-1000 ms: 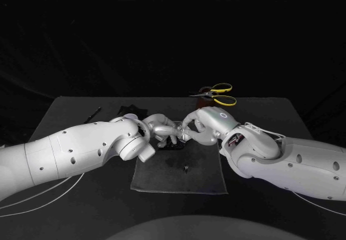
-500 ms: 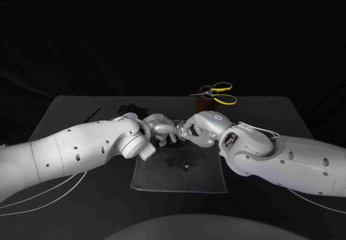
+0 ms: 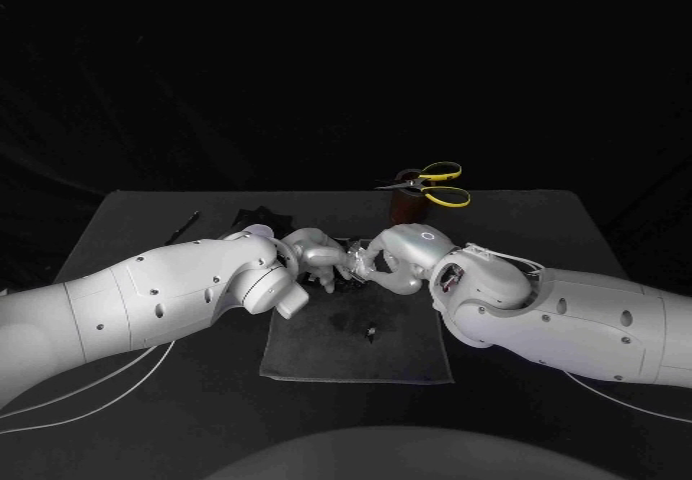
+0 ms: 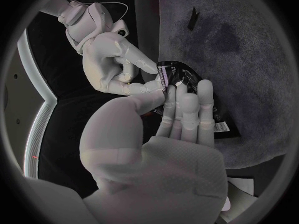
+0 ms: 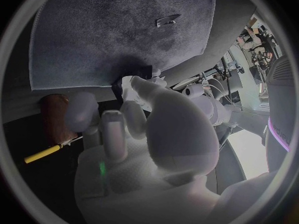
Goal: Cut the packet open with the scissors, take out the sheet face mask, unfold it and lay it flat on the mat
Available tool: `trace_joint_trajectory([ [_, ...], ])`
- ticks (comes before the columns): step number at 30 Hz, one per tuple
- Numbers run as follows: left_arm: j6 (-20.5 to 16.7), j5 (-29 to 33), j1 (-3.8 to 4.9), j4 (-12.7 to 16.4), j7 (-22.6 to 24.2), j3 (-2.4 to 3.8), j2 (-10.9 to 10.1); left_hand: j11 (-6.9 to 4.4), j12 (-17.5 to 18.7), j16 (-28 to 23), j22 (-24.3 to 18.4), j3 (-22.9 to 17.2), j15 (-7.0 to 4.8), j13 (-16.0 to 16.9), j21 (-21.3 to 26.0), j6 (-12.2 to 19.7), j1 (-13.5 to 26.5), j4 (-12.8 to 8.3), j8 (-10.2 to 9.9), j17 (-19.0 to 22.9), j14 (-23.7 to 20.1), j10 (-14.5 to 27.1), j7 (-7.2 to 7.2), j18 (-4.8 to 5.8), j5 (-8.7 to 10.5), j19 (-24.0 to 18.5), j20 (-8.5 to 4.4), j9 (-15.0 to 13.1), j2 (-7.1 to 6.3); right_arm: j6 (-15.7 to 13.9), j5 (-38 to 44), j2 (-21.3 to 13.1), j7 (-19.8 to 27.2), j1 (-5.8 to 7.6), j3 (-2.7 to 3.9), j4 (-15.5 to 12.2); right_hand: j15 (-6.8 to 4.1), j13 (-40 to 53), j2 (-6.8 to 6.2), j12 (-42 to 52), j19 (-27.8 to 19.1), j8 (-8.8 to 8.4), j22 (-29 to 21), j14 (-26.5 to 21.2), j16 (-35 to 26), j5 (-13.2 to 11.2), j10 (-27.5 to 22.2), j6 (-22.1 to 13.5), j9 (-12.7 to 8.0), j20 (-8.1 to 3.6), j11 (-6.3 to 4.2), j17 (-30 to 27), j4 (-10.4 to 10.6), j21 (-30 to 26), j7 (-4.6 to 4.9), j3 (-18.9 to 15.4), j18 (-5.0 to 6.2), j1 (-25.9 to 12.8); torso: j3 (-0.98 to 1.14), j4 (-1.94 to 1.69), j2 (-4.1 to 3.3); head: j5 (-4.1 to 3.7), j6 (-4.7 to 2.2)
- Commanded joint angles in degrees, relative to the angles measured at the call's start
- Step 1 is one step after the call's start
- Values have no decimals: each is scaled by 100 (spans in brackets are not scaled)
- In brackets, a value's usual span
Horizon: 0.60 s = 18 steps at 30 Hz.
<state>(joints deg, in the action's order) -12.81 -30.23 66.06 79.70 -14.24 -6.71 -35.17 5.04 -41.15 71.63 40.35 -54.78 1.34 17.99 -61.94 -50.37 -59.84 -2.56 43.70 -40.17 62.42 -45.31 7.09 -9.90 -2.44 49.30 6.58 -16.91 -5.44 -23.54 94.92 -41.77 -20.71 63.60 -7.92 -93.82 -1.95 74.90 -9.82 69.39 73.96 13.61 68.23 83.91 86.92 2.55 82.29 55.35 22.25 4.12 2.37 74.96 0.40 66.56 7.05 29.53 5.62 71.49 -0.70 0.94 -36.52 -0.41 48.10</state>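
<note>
Reaches in low from both sides with the left arm [image 3: 159, 300] and the right arm [image 3: 562, 315], wrists close together at centre. Grips a dark packet [image 4: 187, 82] in the left hand [image 3: 315, 258], thumb on one face, fingers straight behind. Pinches one edge of the packet with the right hand [image 3: 382, 262], fingertips just beside the left thumb.

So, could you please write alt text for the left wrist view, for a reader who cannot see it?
The robot's left hand and right hand both pinch one black glossy packet between their fingers. Behind it lies a grey fabric mat with a small dark scrap on it.
</note>
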Motion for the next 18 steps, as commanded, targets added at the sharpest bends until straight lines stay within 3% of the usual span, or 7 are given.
trace_joint_trajectory([
  [1, 169, 20, 0, 14, -201, -3, 3, 133, 306, -150, 1, -79, 102, -212, 23, 8, -107, -114, 11, 367, -325, 293, 121, -26, -40, -99, 85, -142, 95, -33, 75, 33, -54, -11, 2, 44, 42, 239, -26, -17, 3, -29, 2, 443, 12, 25, -37, -5, -11, 36, 7, 779, 10, -28, 37, -34, 45, -13, -7, -2, -2, -8, 8],
  [5, 201, 33, -1, 58, -242, -5, -18, 257, 767, -311, 4, -143, 209, -569, 31, 19, -149, -173, 43, 586, -483, 534, 227, -53, -38, -182, 210, -222, 90, -67, 74, 70, -36, -18, 2, 82, 44, 243, -17, -9, 8, -35, 9, 444, 12, 26, -34, -5, -16, 38, 8, 780, 19, -22, 39, -35, 44, -17, -13, 3, -4, -18, 6],
  [8, 197, 70, -3, 98, -228, -6, -40, 286, 962, -403, 25, -203, 234, -769, -7, 12, -174, -267, 59, 740, -504, 540, 257, -66, -40, -210, 245, -271, 63, -49, 63, 110, -12, -22, 2, 117, 44, 243, -17, -9, 8, -35, 9, 444, 12, 26, -34, -5, -16, 38, 8, 780, 19, -22, 39, -35, 44, -17, -15, 1, -4, -26, 3],
  [18, 130, 315, -12, 203, -67, -4, -98, 280, 1089, -399, 100, -346, 226, -983, -133, -29, -149, -404, 64, 900, -466, 400, 253, -71, -41, -250, 243, -325, 26, 37, 37, 252, 58, -64, -2, 239, 47, 234, -11, -23, -5, -55, -10, 439, 4, 26, -41, -17, -27, 43, 11, 761, 22, -46, 42, -34, 50, -8, -17, -4, -2, -42, 37],
])
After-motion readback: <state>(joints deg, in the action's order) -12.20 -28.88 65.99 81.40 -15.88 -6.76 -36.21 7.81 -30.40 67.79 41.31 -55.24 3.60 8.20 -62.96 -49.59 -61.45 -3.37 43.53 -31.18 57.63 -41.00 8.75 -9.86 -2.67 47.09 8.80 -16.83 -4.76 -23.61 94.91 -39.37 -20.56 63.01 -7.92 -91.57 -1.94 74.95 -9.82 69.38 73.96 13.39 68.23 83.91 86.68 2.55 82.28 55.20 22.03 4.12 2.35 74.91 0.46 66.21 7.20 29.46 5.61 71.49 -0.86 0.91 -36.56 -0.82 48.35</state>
